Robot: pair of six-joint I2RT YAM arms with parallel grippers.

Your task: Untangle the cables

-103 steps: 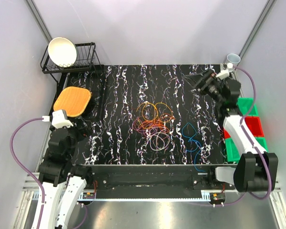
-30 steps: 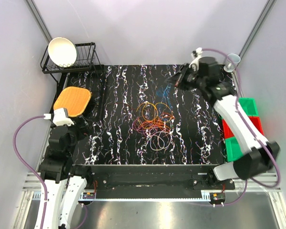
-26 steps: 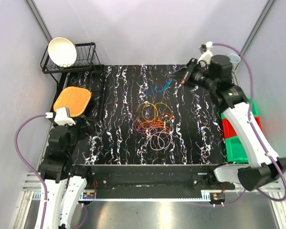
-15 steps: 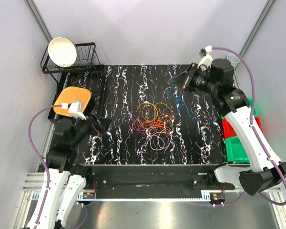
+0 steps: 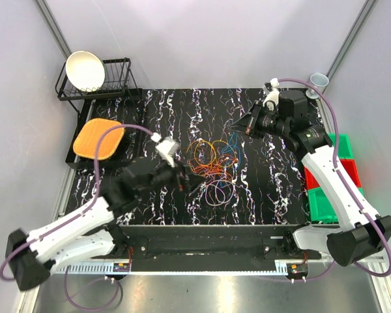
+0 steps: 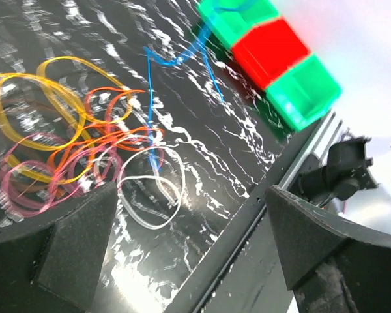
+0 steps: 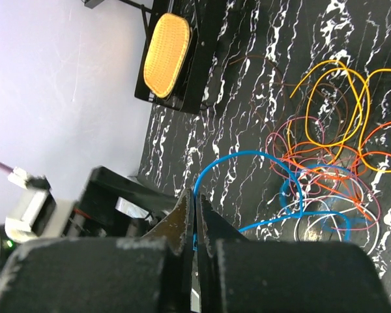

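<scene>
1 strand is being drawn clear of the heap: the right gripper [image 7: 196, 212] has its fingers pinched tight on the blue cable [image 7: 247, 158]. It holds the cable above the bench [image 5: 150, 104] toward the far right corner, and the blue line runs down from there into the tangle. The rest of the cables [image 5: 212, 171] (orange-yellow, red and pale purple loops, overlapping one another) lie in a knot about the middle of the bench. The left gripper [image 6: 192, 225] is spread wide and holds nothing, hovering well above the bench on the near-left side of that knot. I judge the step in hand to be freeing the blue cable, with most of the task left, since its lower end looks threaded among the other loops. The next move probably calls for the left gripper to pin 1 of the orange loops while the right arm pulls slowly toward the right edge, lest the whole knot drag along. No brand, label or writing can be read anywhere, not even on the red and green bins [image 6: 270, 49] at the right edge.
</scene>
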